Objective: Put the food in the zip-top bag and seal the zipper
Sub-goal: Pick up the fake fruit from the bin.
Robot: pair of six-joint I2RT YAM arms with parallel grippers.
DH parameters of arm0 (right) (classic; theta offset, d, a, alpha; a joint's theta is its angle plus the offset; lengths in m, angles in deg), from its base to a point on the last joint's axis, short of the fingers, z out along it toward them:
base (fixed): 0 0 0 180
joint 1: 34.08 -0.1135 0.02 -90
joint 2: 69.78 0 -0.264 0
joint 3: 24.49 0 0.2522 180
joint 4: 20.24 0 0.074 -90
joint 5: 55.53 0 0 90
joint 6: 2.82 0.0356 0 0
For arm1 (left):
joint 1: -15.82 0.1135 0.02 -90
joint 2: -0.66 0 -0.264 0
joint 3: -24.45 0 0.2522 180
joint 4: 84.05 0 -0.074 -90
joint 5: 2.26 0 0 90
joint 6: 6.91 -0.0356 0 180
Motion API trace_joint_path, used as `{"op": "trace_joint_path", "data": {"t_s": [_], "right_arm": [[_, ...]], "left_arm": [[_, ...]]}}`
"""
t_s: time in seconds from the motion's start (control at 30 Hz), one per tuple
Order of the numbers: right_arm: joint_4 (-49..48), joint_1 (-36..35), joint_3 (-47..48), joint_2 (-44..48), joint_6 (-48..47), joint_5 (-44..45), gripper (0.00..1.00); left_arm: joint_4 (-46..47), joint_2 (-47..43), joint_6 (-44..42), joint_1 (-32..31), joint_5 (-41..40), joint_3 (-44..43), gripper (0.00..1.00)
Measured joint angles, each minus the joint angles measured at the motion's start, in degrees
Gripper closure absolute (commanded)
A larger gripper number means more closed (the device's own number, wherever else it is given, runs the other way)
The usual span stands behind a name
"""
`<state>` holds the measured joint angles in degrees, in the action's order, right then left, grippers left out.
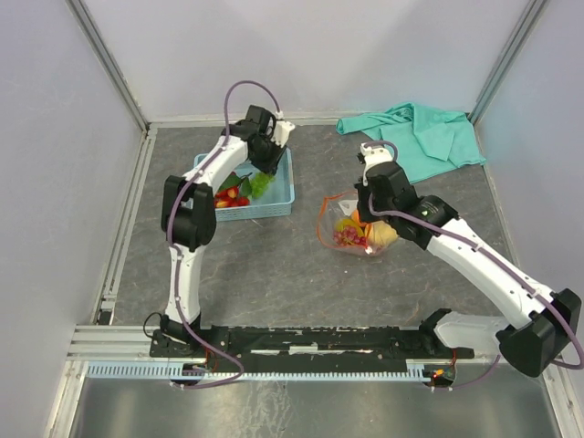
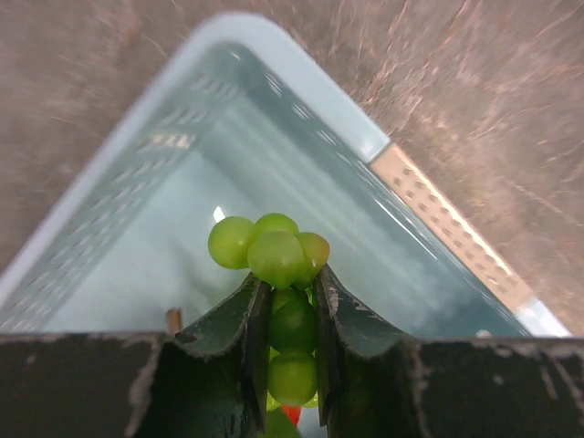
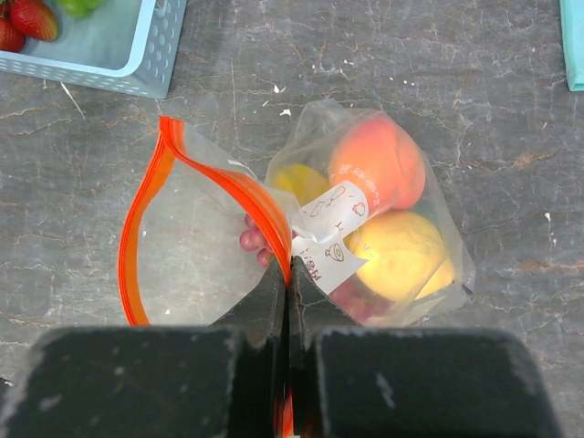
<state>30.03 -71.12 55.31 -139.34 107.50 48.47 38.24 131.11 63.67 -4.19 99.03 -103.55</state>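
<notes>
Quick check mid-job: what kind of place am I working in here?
Probably a lab test cell: plain walls box in a grey tabletop, and the props are toy fruit in a blue basket.

Basket (image 1: 290,190) left of bag (image 1: 328,219); cloth (image 1: 429,137) behind bag; strawberries (image 1: 232,197) in basket.

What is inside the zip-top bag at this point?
A peach, a lemon, another yellow fruit and purple grapes. The label and the right gripper cover part of the grapes.
</notes>
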Motion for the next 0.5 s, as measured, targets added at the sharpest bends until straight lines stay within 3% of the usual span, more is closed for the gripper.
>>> {"op": "trace_joint_path", "data": {"t_s": [0.23,0.5], "right_arm": [[0.4,0.0,-1.3,2.8,1.4,0.0,0.98],[0.4,0.0,-2.2,4.3,2.6,0.0,0.99]], "left_arm": [[7.3,-12.5,5.1,0.0,0.0,3.2,0.96],[13.6,-19.9,12.5,0.0,1.6,8.2,0.97]]}}
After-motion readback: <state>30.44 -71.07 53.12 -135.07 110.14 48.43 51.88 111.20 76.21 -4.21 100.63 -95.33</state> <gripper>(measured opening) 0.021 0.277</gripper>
